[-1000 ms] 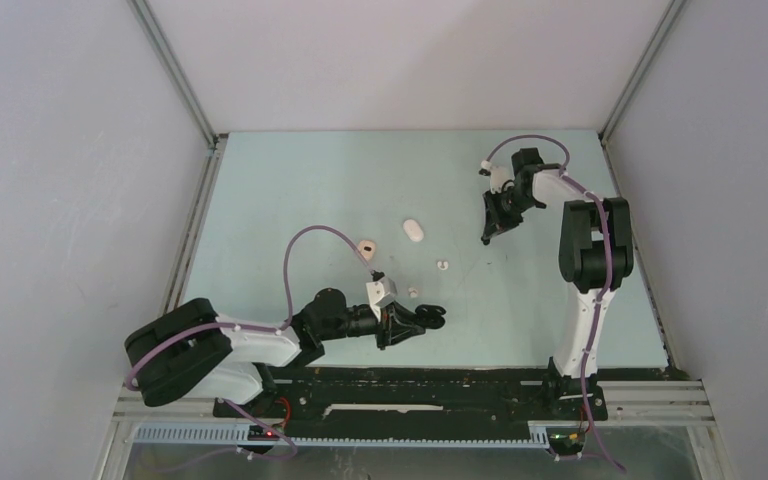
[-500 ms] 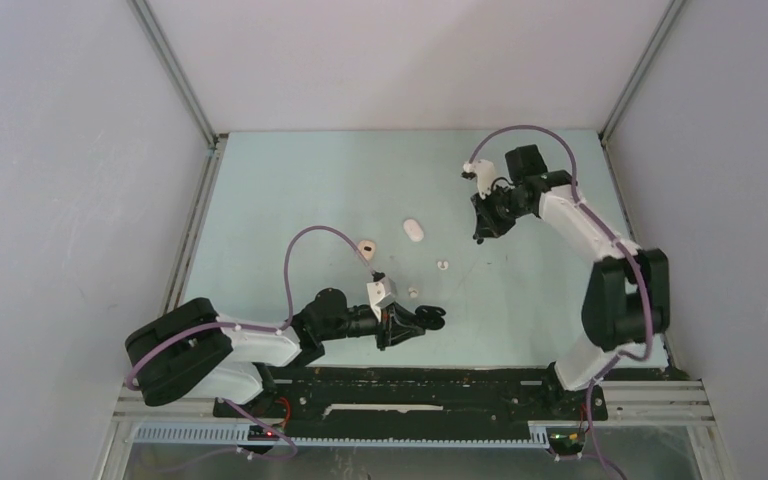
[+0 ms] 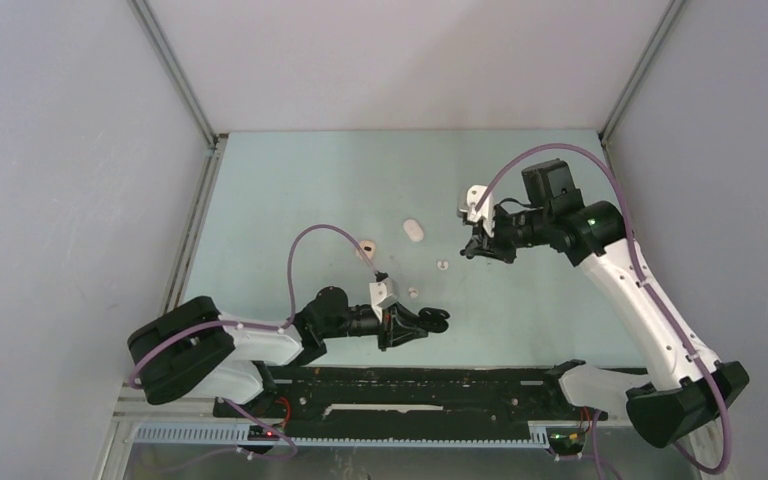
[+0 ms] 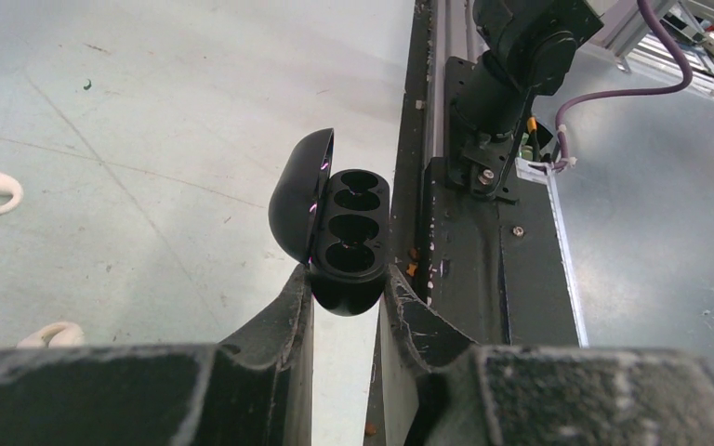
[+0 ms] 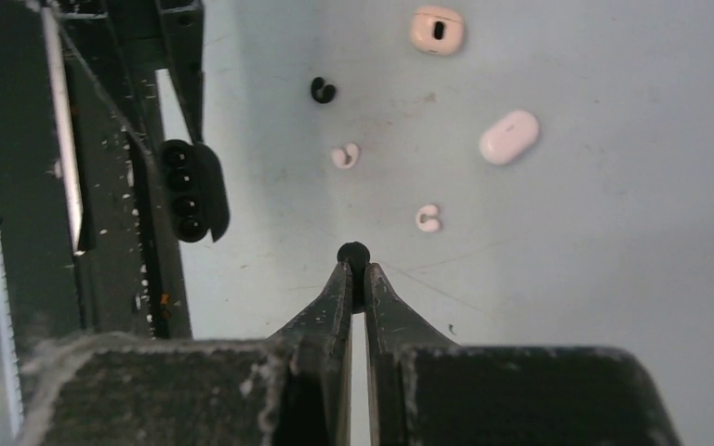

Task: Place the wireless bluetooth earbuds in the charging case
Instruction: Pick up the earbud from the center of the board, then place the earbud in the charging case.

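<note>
My left gripper [image 4: 346, 279] is shut on the lower end of a black charging case [image 4: 346, 237]. Its lid is swung open to the left and its dark sockets show no buds in them. In the top view the case [image 3: 436, 320] hangs low near the table's front edge. My right gripper [image 5: 353, 269] is shut on a small black earbud [image 5: 353, 252], held above the table to the right of the loose buds. Two white earbuds [image 5: 345, 155] [image 5: 428, 218] and another black earbud [image 5: 322, 89] lie on the table between the arms.
A closed white pebble-shaped case [image 3: 414, 230] and a beige case [image 3: 367, 246] lie further back on the pale green table [image 3: 300, 180]. The black base rail [image 3: 410, 385] runs along the front edge. The left arm's purple cable [image 3: 310, 240] loops over the table.
The right arm has swung from the back right toward the table's middle and risen higher, with its jaws closed on the black earbud. The left arm and case have stayed put.
</note>
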You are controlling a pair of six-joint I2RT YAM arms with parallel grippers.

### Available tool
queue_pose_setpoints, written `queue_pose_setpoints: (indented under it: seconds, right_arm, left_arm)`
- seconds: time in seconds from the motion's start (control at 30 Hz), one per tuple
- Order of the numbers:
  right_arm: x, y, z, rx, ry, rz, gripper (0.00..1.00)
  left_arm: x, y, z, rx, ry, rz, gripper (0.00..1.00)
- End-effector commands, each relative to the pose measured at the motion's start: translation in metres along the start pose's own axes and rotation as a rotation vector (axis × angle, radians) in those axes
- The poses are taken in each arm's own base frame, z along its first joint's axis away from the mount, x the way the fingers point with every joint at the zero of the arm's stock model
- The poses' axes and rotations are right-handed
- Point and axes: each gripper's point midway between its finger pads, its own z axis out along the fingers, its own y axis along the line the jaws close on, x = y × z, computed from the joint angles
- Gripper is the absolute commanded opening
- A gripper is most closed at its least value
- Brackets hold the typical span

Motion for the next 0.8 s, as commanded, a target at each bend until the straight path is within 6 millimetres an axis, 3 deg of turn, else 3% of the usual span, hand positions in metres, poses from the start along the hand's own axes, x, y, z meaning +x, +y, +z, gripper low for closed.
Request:
queue_pose_setpoints:
  seconds: [0.0, 0.4, 0.77]
  right_arm:
    - [0.006, 0.037, 0.009, -0.197, 0.030, -0.018, 0.00]
    - [0.001, 0.128, 0.047, -0.422, 0.179, -0.176, 0.00]
    - [-0.013, 0.117, 0.061, -0.419, 0.083, -0.013, 0.00]
  left_arm:
    - [-0.020, -0.005, 0.004, 0.045, -0.075, 0.072, 0.00]
    - [-0.017, -0.006, 0.006, 0.067, -0.072, 0.098, 0.00]
    - [-0.028, -0.019, -0.001, 0.118, -0.148, 0.124, 0.00]
